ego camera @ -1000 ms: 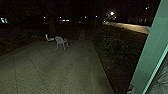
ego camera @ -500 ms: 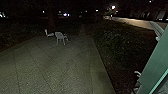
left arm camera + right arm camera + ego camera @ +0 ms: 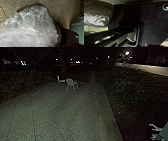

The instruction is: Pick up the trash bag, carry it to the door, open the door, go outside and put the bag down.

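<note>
The trash bag (image 3: 36, 21), crumpled clear plastic with a dark rim and a whitish mass in front, is large and close in the left wrist view, above the paving. In the right wrist view the shiny bag (image 3: 97, 15) hangs beside the robot's dark plate. How either gripper stands against the bag cannot be made out. A green door-frame part (image 3: 163, 133) cuts into the lower right corner of the head view, and a green panel (image 3: 77, 30) is beside the dark plate in the left wrist view.
Outdoors at night, a paved yard (image 3: 57, 112) stretches ahead. A white chair (image 3: 71, 83) stands far off with another pale object (image 3: 60, 79) beside it. Dark planting (image 3: 130, 94) borders the paving on the right. Pale, thin shapes (image 3: 155, 127) lie near the green part.
The head camera has moved on and turned left, so the green frame has slid mostly out at the right and more of the yard and planting shows.
</note>
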Available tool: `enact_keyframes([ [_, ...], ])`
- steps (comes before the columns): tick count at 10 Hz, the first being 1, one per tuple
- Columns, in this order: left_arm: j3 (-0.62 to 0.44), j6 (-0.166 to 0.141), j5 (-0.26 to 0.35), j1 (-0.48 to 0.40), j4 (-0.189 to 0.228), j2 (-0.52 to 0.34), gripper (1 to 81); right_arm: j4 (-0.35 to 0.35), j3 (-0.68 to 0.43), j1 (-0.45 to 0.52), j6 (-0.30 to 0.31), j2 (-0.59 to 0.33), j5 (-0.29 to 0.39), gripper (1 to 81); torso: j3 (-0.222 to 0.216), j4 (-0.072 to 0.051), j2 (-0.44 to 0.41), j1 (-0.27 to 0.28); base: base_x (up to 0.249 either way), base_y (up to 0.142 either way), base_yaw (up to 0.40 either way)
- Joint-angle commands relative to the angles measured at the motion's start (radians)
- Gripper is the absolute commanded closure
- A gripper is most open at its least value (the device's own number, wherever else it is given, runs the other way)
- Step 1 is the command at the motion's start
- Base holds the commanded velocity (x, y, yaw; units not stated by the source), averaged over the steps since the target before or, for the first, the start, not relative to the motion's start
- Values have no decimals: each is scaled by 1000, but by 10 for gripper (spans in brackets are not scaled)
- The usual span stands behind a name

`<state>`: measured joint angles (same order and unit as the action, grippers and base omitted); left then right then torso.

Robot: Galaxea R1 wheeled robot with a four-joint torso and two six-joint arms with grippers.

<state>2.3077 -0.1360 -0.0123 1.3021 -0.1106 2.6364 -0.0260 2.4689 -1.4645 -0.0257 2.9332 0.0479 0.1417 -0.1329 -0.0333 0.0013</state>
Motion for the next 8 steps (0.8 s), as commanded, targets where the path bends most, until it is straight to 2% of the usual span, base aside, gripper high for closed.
enact_keyframes([
  [1, 9, -2, 103, -146, -49, -71, 811, -2, -6, 29, -2, 22, 66, 10, 36, 1, 0, 0, 0, 0, 0],
  [2, 10, -2, 132, -184, -63, -88, 811, -2, -6, 28, -2, 23, 66, 10, 73, -15, 0, 0, 0, 0, 0],
  [3, 21, -2, 159, -220, -70, -94, 811, -2, -2, 25, -3, 25, 64, 10, 99, -21, 0, 0, 0, 0, 0],
  [4, 38, -2, 184, -255, -73, -94, 811, -2, -2, 22, -6, 25, 66, 10, 123, -22, 0, 0, 0, 0, 0],
  [8, 107, -2, 236, -349, -107, -87, 811, 0, -1, 17, -10, 25, 66, 10, 262, -22, 1, 0, 0, 0, 0],
])
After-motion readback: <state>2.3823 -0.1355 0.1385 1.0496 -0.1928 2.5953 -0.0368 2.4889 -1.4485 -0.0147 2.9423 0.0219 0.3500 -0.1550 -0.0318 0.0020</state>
